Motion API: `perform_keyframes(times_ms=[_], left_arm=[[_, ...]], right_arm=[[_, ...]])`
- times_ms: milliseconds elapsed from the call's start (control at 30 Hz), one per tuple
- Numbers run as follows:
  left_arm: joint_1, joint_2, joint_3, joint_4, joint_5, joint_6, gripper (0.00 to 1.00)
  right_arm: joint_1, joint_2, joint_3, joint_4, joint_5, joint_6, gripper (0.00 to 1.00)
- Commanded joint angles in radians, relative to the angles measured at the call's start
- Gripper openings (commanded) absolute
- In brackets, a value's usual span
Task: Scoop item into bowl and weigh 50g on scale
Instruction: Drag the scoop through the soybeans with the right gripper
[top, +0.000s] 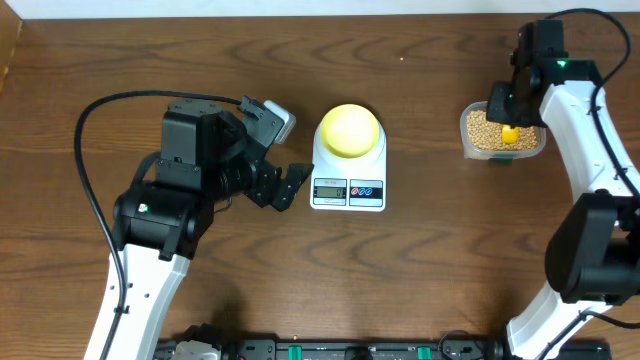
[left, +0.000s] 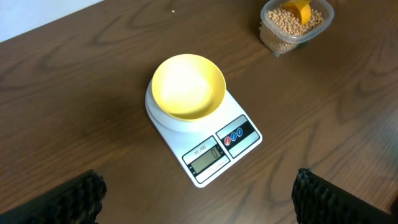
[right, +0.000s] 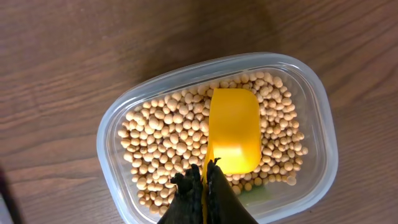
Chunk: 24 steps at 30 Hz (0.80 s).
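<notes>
The pale yellow bowl (top: 349, 129) sits empty on the white scale (top: 349, 190), also in the left wrist view as bowl (left: 188, 86) on scale (left: 214, 155). Tan beans (right: 161, 134) fill a clear plastic tub (right: 112, 130), seen at the right in the overhead view (top: 478, 133). My right gripper (right: 204, 177) is shut on the handle of a yellow scoop (right: 234, 130), whose empty cup rests on the beans. My left gripper (left: 199, 199) (top: 283, 186) is open and empty, just left of the scale.
The tub (left: 292, 28) with the scoop in it stands on the dark wooden table (top: 430, 270), to the right of the scale. A black cable (top: 95, 130) loops at the left behind my left arm.
</notes>
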Motion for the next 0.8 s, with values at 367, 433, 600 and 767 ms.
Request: perform_keyframes(times_ms=[367, 433, 600, 767], left_arm=[[0.005, -0.003, -0.005, -0.003, 0.020, -0.005, 0.98], [0.005, -0.003, -0.005, -0.003, 0.020, -0.005, 0.98], [0.005, -0.003, -0.005, -0.003, 0.020, -0.005, 0.98], [0.005, -0.003, -0.005, -0.003, 0.020, -0.005, 0.98]], right_arm=[[-0.066, 0.008, -0.009, 0.002, -0.192, -0.073, 0.01], [-0.074, 0.008, -0.009, 0.001, -0.192, -0.077, 0.01], [-0.082, 0.008, -0.009, -0.001, -0.200, -0.086, 0.01], [-0.087, 0.008, -0.009, -0.002, -0.204, -0.099, 0.01]])
